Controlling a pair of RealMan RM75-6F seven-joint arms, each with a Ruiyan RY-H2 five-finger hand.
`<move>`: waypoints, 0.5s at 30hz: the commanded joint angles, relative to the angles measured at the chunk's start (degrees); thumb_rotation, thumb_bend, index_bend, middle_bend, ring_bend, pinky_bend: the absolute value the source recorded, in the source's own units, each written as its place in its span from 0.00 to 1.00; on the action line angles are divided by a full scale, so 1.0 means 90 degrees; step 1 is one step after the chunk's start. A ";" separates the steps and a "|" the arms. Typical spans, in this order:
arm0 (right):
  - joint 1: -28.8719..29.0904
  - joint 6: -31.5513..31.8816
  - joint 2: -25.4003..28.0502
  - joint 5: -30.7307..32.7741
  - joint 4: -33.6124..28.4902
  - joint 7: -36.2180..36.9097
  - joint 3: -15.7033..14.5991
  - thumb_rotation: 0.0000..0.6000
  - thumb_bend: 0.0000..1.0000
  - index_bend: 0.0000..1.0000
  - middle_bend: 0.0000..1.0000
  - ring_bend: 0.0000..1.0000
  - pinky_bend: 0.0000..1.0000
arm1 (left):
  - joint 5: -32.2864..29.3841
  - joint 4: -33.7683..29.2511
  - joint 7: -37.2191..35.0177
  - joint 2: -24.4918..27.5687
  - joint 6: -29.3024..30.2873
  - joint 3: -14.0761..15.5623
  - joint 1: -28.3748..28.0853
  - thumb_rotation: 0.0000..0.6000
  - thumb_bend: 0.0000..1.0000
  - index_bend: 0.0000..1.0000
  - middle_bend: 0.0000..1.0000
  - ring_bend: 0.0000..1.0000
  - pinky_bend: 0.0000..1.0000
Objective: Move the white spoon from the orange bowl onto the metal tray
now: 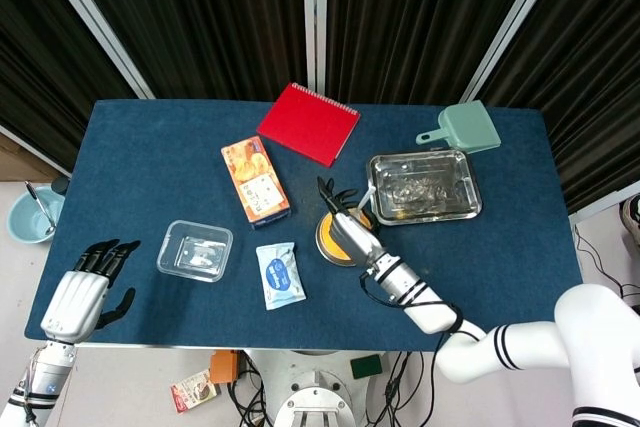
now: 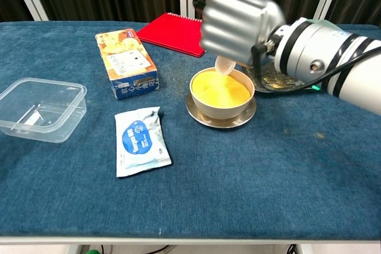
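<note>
Above the orange bowl [image 2: 221, 92], the white spoon [image 2: 225, 64] is held in the right hand [image 2: 238, 17], its scoop hanging just over the bowl's rim, clear of the inside. The fingers are closed around the handle. The metal tray [image 1: 423, 186] lies just beyond the bowl. At the table's near left corner the left hand [image 1: 80, 292] is seen with fingers apart, nothing held.

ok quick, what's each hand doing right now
Left hand: open, holding nothing, off the table's near left corner.
Right hand: holding the white spoon, lifted just above the orange bowl.
</note>
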 commanded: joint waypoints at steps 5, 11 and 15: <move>-0.0700 0.0430 0.0265 0.0149 -0.0056 0.2148 0.0455 1.00 0.49 0.78 0.42 0.17 0.00 | 0.0008 -0.0048 0.0036 0.0010 -0.0038 -0.0006 -0.0028 1.00 0.39 0.11 0.17 0.11 0.14; -0.1145 0.0411 0.0413 0.0799 0.0301 0.3462 0.0851 1.00 0.49 0.77 0.41 0.17 0.00 | 0.0022 -0.0124 0.0135 -0.0011 -0.0108 0.0005 -0.0062 1.00 0.39 0.11 0.17 0.11 0.14; -0.1277 -0.0014 0.0364 0.1350 0.0889 0.4191 0.1061 1.00 0.49 0.76 0.40 0.17 0.00 | -0.0005 -0.0147 0.0174 -0.0021 -0.0119 0.0008 -0.0056 1.00 0.39 0.11 0.17 0.11 0.14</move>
